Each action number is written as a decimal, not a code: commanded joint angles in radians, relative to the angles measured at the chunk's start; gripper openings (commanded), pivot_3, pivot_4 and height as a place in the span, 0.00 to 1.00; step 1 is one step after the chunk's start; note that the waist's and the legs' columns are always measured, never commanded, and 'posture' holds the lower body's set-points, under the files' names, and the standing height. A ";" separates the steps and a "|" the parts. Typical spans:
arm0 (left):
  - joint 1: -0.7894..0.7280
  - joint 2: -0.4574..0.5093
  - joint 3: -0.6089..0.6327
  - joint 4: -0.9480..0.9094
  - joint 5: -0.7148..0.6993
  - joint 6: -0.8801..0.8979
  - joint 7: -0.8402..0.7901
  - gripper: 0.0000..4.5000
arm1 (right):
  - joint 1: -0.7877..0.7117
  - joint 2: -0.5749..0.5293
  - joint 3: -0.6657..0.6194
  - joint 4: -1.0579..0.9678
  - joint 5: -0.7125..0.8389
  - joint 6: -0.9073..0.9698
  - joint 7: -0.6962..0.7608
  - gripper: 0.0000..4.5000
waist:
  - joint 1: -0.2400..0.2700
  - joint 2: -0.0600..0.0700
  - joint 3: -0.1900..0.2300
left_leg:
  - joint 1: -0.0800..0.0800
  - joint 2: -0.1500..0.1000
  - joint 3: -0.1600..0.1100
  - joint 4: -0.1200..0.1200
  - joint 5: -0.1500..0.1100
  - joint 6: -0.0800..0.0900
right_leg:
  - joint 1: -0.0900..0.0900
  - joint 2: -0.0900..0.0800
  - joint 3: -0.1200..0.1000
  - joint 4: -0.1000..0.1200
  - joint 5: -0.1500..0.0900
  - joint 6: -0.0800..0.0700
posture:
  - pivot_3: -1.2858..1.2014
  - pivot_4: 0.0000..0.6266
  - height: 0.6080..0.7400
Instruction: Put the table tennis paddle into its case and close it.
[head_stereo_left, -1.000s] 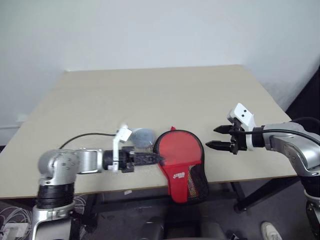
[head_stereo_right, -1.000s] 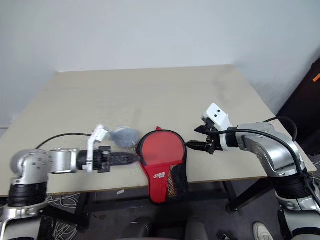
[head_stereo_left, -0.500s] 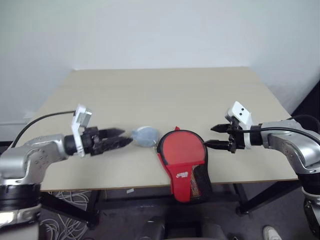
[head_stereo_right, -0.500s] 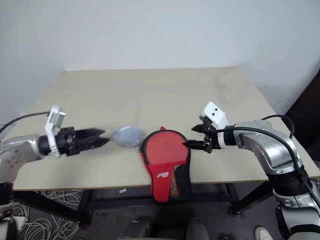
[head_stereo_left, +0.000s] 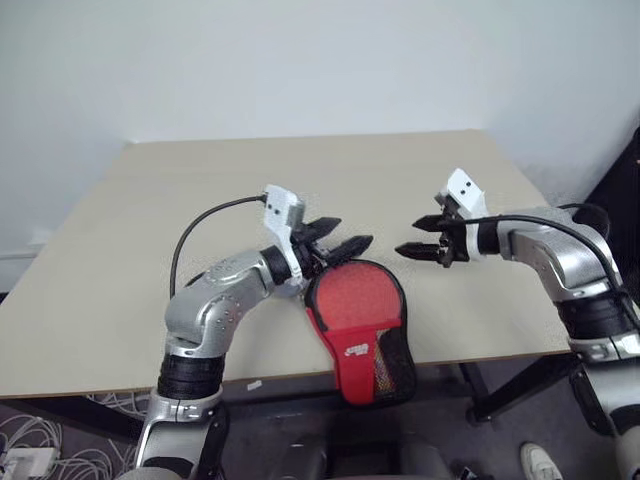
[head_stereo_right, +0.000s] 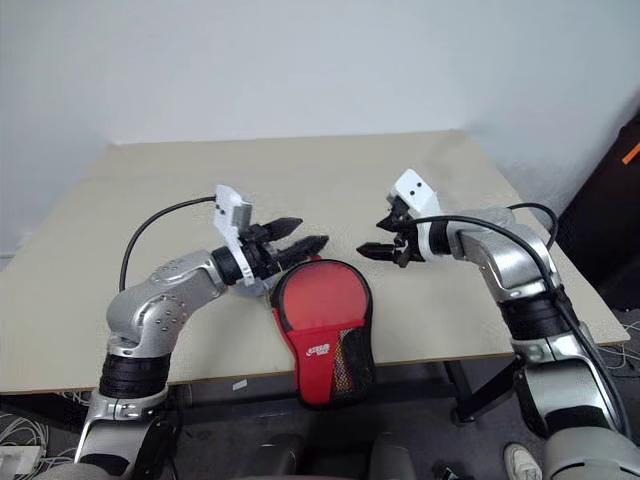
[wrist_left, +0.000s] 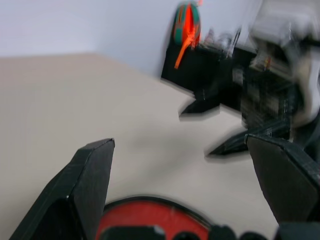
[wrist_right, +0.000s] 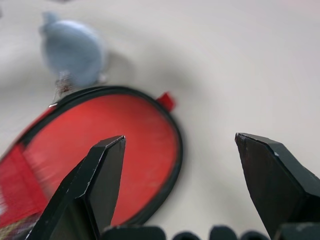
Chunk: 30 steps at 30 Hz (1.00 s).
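The case (head_stereo_left: 352, 308) lies red side up at the table's front edge, its mesh end hanging over the edge. Its round red face also shows in the right wrist view (wrist_right: 105, 145). The table tennis paddle is hidden; no handle shows. My left gripper (head_stereo_left: 349, 232) hovers open just above the back left rim of the case's round end, pointing right. My right gripper (head_stereo_left: 409, 237) is open too, a little right of and behind the case, pointing left toward the other gripper. Nothing is between either pair of fingers. In the left wrist view the right gripper (wrist_left: 206, 127) appears blurred beyond the case (wrist_left: 150, 217).
A small grey-blue soft lump (wrist_right: 72, 52) lies on the beige table (head_stereo_left: 300, 170) just left of the case's round end, with the left arm over it in the head views. The left arm's black cable (head_stereo_left: 205, 225) loops above the table. Dark furniture (wrist_left: 200, 65) stands past the right edge.
The left arm swung in from the far left to just above the case's round end, rolling its wrist. The right gripper moved slightly farther back. Both stayed open.
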 joint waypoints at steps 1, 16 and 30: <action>0.074 0.078 -0.146 -0.055 0.116 -0.088 -0.082 0.99 | -0.098 0.035 0.001 0.111 -0.051 -0.085 0.012 0.85 | -0.006 0.001 0.000 | 0.000 0.000 0.001 -0.001 0.000 0.000 | 0.000 0.000 0.001 0.000 0.000 0.000 | 0.52 0.00 0.68; 0.240 0.071 -0.274 0.030 0.265 -0.336 -0.172 0.99 | -0.455 0.391 0.062 0.694 -0.204 -0.355 0.133 0.85 | -0.020 0.004 0.000 | 0.000 -0.002 -0.005 0.000 0.000 0.000 | -0.001 0.000 0.000 0.001 0.003 -0.005 | 0.52 0.00 0.68; 0.303 0.029 -0.242 0.162 0.321 -0.523 -0.189 0.99 | -0.563 0.655 0.026 0.983 -0.255 -0.478 0.181 0.85 | -0.044 0.008 -0.002 | 0.002 -0.002 -0.009 -0.004 0.001 -0.001 | -0.003 0.001 0.000 0.003 0.003 -0.006 | 0.52 0.00 0.68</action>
